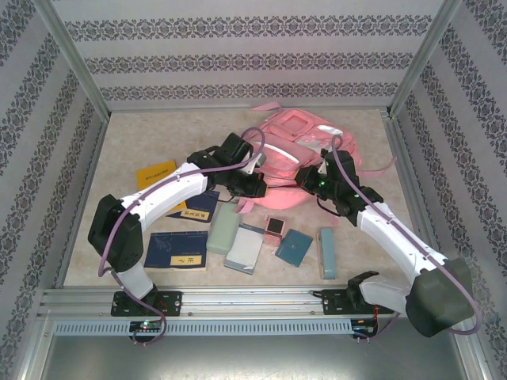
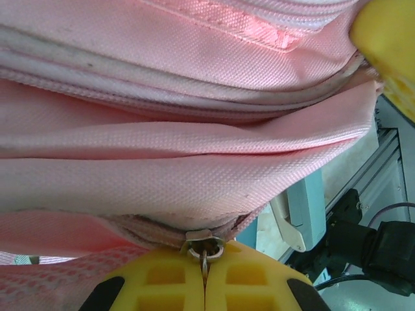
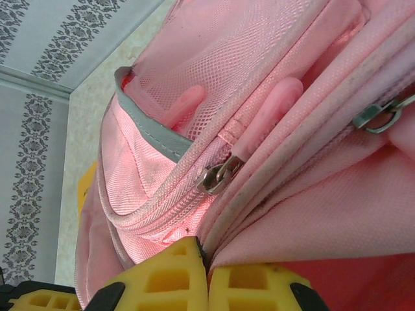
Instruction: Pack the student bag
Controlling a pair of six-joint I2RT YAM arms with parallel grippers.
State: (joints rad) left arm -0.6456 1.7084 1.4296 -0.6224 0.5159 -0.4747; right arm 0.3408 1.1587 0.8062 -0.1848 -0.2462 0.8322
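Observation:
The student bag (image 1: 295,146), pink with a mesh side pocket, lies at the back middle of the table. My left gripper (image 1: 258,188) is at its near left edge. In the left wrist view the yellow jaws (image 2: 205,259) are shut on a metal zipper pull (image 2: 206,249) at the end of a zip under the pink fabric (image 2: 162,162). My right gripper (image 1: 306,176) is at the bag's near right side. In the right wrist view it (image 3: 207,256) is shut on a piped seam of the bag (image 3: 259,97), just below a silver zipper slider (image 3: 217,176).
Books and supplies lie in front of the bag: a yellow book (image 1: 156,176), two dark blue books (image 1: 178,249), a pale green case (image 1: 223,229), a white-blue pack (image 1: 244,247), a small pink square (image 1: 276,227), a teal notebook (image 1: 294,246) and a teal box (image 1: 326,252).

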